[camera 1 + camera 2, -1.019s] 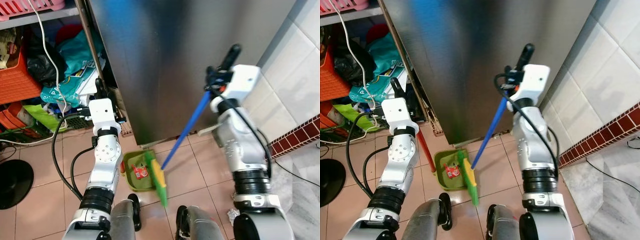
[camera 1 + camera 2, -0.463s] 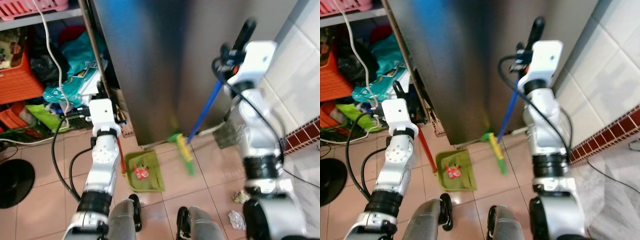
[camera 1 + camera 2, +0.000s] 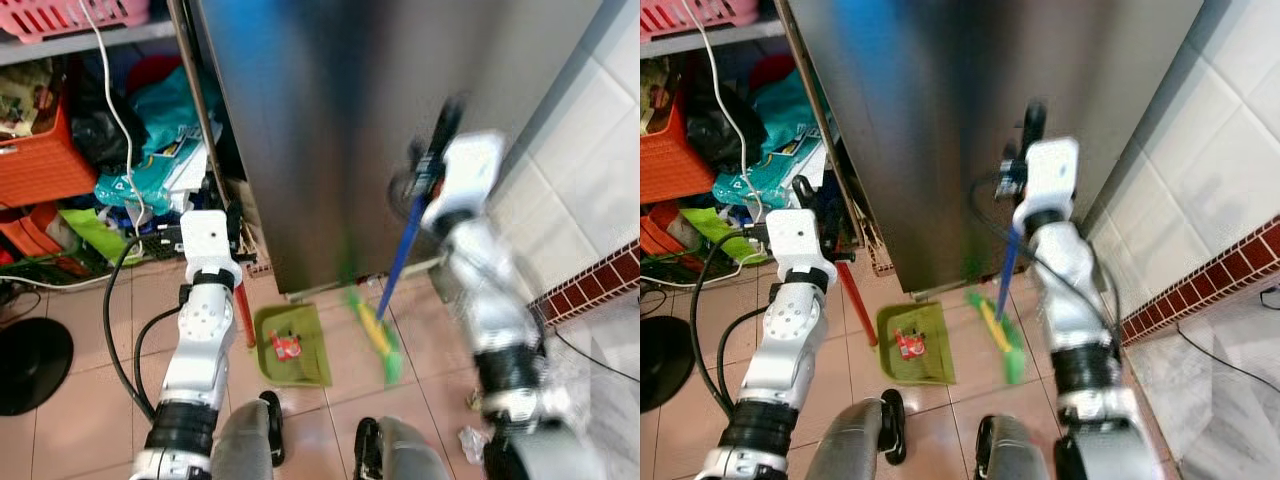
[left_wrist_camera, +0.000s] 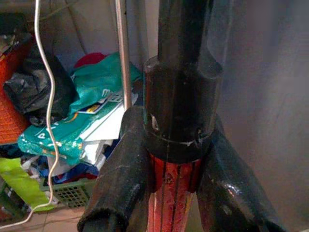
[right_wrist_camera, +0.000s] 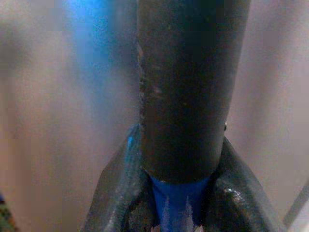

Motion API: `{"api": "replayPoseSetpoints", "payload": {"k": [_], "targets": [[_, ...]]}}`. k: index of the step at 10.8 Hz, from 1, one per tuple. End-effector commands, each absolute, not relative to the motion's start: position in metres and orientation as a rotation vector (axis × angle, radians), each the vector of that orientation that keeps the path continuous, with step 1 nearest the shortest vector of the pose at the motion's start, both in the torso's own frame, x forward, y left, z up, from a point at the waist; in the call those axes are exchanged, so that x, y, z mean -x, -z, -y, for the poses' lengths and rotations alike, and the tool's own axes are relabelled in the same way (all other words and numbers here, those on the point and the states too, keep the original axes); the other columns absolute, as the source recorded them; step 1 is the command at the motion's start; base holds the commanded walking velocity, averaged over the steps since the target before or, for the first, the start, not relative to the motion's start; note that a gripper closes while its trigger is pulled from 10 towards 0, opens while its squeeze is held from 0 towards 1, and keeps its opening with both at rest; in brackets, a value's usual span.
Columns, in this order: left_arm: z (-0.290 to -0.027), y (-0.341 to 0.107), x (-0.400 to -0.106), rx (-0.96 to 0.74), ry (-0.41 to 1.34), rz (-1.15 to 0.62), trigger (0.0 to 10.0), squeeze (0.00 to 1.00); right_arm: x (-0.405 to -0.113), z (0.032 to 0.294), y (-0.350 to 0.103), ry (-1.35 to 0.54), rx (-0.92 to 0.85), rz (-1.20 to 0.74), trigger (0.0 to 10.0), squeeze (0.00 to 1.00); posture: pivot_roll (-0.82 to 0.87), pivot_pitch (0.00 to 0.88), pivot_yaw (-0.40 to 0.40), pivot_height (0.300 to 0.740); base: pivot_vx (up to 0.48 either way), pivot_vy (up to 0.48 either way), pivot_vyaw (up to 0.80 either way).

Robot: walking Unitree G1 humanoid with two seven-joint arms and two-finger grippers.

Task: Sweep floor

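Observation:
A green dustpan (image 3: 292, 345) lies on the tiled floor with a red scrap (image 3: 285, 347) in it. Its red handle (image 3: 243, 312) rises to my left gripper (image 3: 222, 205), which is shut on it; the left wrist view has both fingers (image 4: 123, 183) clamped on the red shaft (image 4: 173, 193). My right gripper (image 3: 432, 170) is shut on the blue broom handle (image 3: 402, 255), whose black grip (image 5: 186, 87) sits between the fingers. The green and yellow broom head (image 3: 373, 335) is blurred, low over the tiles just right of the dustpan.
A tall steel fridge (image 3: 350, 110) stands straight ahead. Cluttered shelves with bags (image 3: 150, 150), an orange crate (image 3: 45, 160) and cables are at the left. A tiled wall (image 3: 590, 170) closes the right side. Crumpled scraps (image 3: 470, 437) lie by my right foot.
The right arm has swung left and lower, bringing the broom head down and a little right, near the dustpan's right edge. The left arm and the dustpan have held still.

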State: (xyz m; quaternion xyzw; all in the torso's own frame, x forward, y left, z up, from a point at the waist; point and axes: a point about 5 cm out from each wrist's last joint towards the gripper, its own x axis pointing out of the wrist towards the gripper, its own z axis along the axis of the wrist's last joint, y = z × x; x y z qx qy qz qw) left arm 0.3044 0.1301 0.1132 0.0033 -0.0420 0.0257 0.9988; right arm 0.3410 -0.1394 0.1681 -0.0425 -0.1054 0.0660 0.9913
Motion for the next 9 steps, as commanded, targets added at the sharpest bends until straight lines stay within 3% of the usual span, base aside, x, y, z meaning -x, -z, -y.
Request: {"api": "replayPoseSetpoints", "payload": {"k": [1,5,9], "targets": [[-0.125,-0.106,-0.301,-0.005,-0.005,0.044,10.0,0.00,-0.340,0.140,-0.168,-0.115,0.088,0.212,10.0,0.00,-0.02,0.134,0.031,0.740,0.000,0.000,0.00],[-0.115,-0.110,-0.295,-0.012,0.114,0.047,10.0,0.00,-0.327,0.134,-0.140,-0.103,0.039,0.117,10.0,0.00,-0.03,0.126,0.031,0.740,0.000,0.000,0.00],[-0.115,-0.111,-0.294,0.014,0.121,0.040,10.0,0.00,-0.332,0.147,-0.138,-0.045,0.046,0.101,10.0,0.00,-0.03,0.130,0.031,0.740,0.000,0.000,0.00]]}}
